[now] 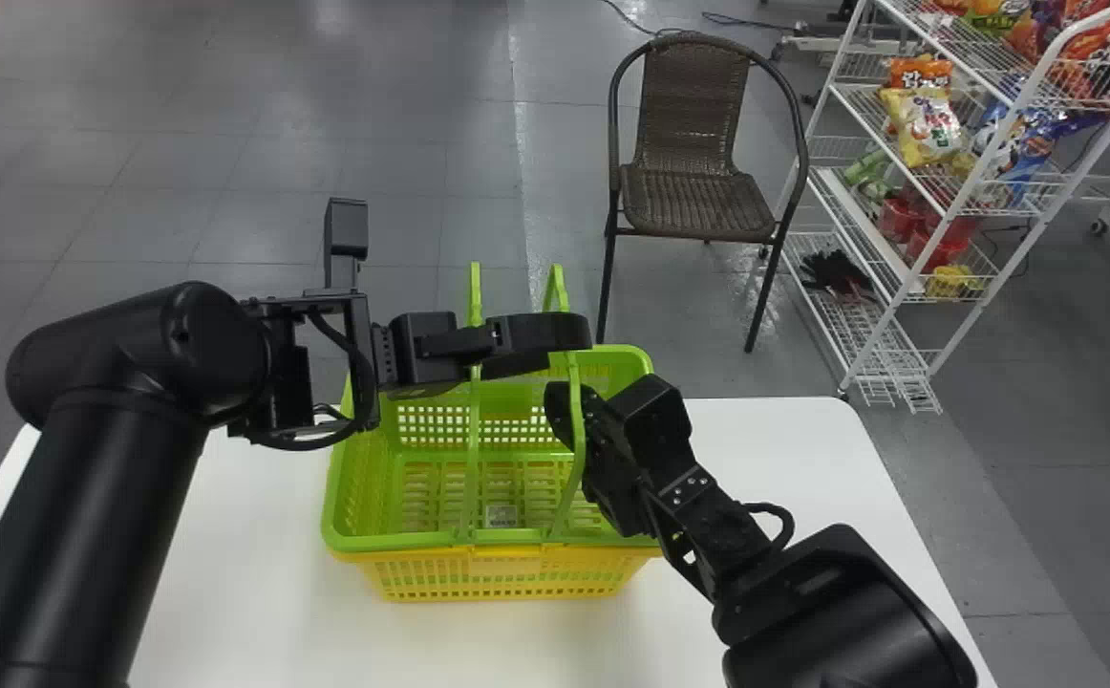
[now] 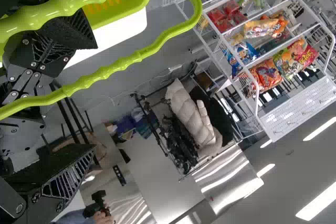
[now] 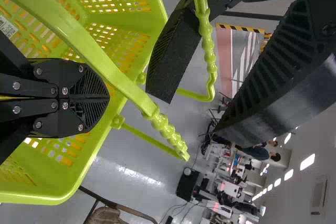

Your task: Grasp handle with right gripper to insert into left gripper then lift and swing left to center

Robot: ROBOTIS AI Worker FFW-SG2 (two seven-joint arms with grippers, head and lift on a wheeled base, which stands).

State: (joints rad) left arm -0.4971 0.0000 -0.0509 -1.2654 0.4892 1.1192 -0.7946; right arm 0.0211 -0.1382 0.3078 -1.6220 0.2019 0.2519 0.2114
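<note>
Right tool (image 3: 108, 98), two flat black ribbed fingers, is clenched with nothing I can make out in its grip, sitting right beside the slim bright-green plastic handle (image 1: 575, 387) nearest it. My read is it's placed there as a pusher, to nudge that bar over. Left tool (image 2: 95, 98), same flat black build, is unclenched, fingers well spread, parked over the handles so both bars can end up in one grip. From the right wrist I see one bar crossing the gap between its fingers and another outside it, so I'd call this the gathering step, lift not begun.

The basket (image 1: 402, 543), green-rimmed over a yellow slatted body, sits upright on the white worktop (image 1: 249, 592) close to its far edge. I'd lift straight up before any swing, so the base doesn't drag along that edge. Swing room looks decent toward my left, though the left forearm hangs over that side. The brown wicker chair (image 1: 693, 205) and white wire rack (image 1: 842, 330) stand past the worktop, so neither should bother me. Main worry is squeezing with only one bar caught, the basket would likely tip
</note>
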